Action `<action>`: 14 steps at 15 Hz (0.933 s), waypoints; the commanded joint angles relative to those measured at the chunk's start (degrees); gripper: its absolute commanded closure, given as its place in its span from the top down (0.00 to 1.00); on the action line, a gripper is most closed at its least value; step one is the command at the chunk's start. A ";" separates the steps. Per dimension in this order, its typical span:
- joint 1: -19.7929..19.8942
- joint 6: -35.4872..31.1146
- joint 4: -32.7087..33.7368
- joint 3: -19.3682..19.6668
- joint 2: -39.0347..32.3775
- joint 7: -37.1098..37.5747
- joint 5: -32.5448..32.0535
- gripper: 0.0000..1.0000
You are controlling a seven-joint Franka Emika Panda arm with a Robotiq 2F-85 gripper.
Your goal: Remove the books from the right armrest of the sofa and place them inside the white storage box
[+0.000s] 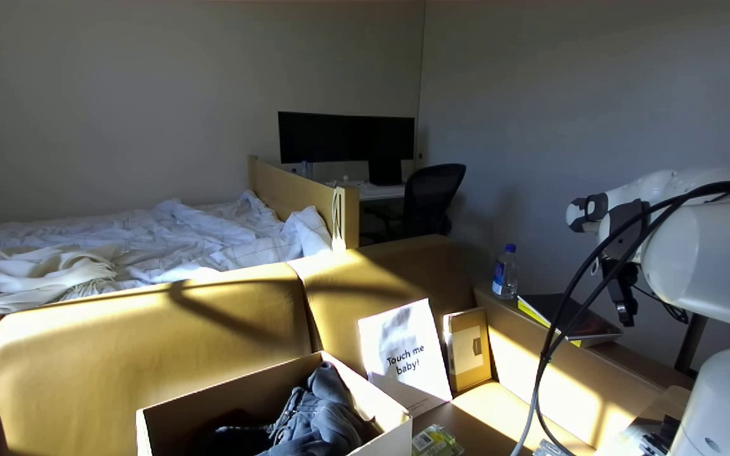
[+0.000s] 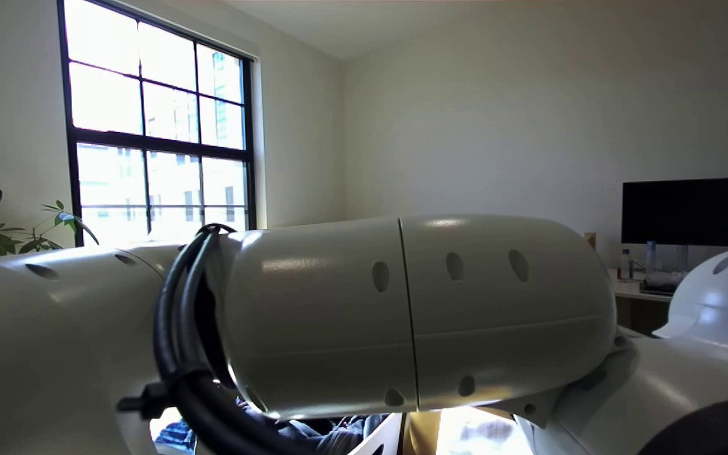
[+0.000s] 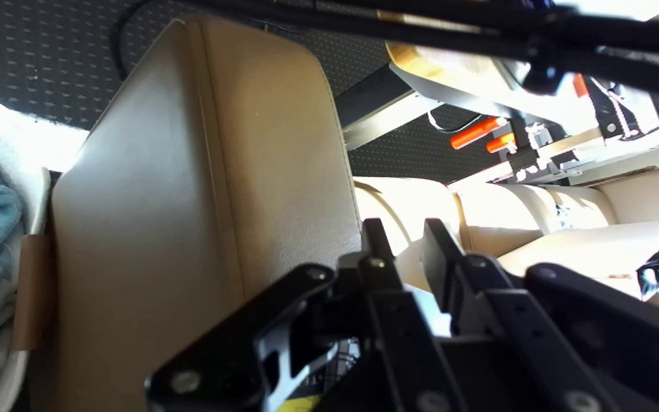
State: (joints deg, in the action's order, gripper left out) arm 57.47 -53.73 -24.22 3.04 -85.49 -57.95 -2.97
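Observation:
Dark-covered books with yellow edges (image 1: pixel 596 324) lie stacked on the right armrest (image 1: pixel 593 377) of the tan sofa (image 1: pixel 149 361). Above their near end hangs my gripper (image 1: pixel 627 315), tilted more sideways than down. In the wrist view the gripper (image 3: pixel 405 229) is open by a narrow gap, and sofa leather shows between the pads with nothing held. A yellow and dark bit of a book (image 3: pixel 301 404) peeks through the linkage; the rest of it is hidden there. The white storage box (image 1: pixel 374 398) sits on the seat with dark clothing inside; its lower part is out of view.
A water bottle (image 1: pixel 505 275) stands on the armrest just behind the books. A "Touch me baby!" board (image 1: pixel 406 361) and a small framed box (image 1: pixel 469 348) lean nearby. A green package (image 1: pixel 435 441) lies by the box. Black cables (image 1: pixel 539 380) hang before the armrest.

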 commanded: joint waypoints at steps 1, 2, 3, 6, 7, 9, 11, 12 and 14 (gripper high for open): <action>0.61 3.59 3.38 -0.55 0.01 0.49 0.98 0.53; 0.13 4.61 5.45 -0.67 0.03 0.06 0.91 0.58; -0.35 5.44 6.81 -0.83 0.22 0.30 0.98 0.64; -3.98 3.41 3.86 -1.02 4.65 0.73 0.13 0.84; -5.41 3.04 3.81 -0.77 5.18 0.65 -0.32 0.90; -9.35 2.64 3.42 0.09 5.63 1.40 -1.47 0.99; -13.87 1.39 3.32 1.10 5.16 2.60 -2.74 1.00; -15.83 0.79 3.26 1.61 4.89 2.83 -3.40 1.00; -19.62 -1.97 3.44 2.83 4.20 6.44 -4.26 1.00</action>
State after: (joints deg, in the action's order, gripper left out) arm 41.97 -52.43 -20.28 4.10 -80.88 -55.77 -5.31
